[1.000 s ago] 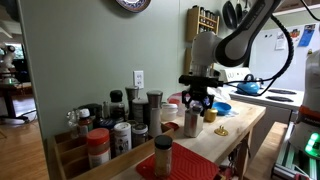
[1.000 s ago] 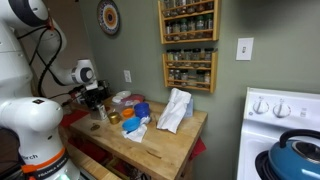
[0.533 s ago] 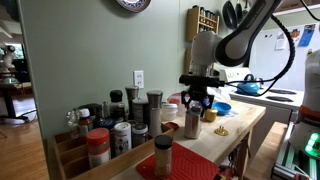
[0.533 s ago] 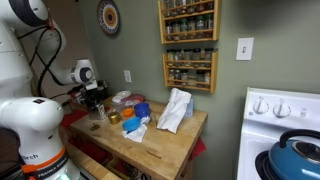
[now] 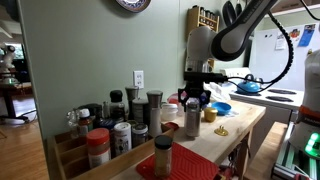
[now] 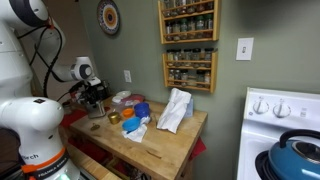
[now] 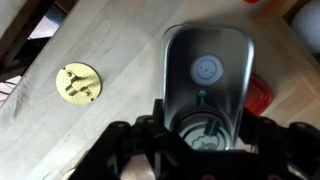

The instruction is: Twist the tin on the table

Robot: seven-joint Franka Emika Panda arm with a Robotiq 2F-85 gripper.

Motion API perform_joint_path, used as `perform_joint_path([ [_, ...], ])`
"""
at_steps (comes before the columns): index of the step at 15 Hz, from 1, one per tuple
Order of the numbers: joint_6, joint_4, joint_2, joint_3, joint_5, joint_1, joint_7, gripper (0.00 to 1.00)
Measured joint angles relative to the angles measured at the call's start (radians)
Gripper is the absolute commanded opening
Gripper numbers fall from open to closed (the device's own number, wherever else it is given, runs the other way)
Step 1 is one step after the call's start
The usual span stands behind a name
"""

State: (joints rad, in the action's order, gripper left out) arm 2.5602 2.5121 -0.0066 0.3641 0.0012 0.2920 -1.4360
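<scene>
Arm: in an exterior view the arm [image 5: 240,35] comes down from the upper right, bends at the elbow, and the wrist points straight down over the bench [image 5: 235,135].
Pincer: the pincer [image 5: 193,103] hangs vertically over the top of the tin [image 5: 191,124].
Pincer state: in the wrist view the pincer [image 7: 205,128] straddles the tin [image 7: 207,70], with dark fingers [image 7: 160,118] flush against its two sides, so it reads as clenched on the tin.
Tin position: upright on the pale wood top, around the middle of its depth, just beside a cluster of jars [image 5: 120,125].
Neighbours: a yellow disc [image 7: 78,83] lies flat, apart from the tin. A red lid [image 7: 262,95] shows just beside it.
</scene>
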Motion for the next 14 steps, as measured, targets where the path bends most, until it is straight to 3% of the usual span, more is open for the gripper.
perform_joint_path([
  [7, -0.153, -0.095, 0.026, -0.001, 0.000, 0.003, 0.389, 0.41],
  [14, -0.174, -0.123, 0.074, -0.017, -0.003, 0.003, 0.700, 0.41],
])
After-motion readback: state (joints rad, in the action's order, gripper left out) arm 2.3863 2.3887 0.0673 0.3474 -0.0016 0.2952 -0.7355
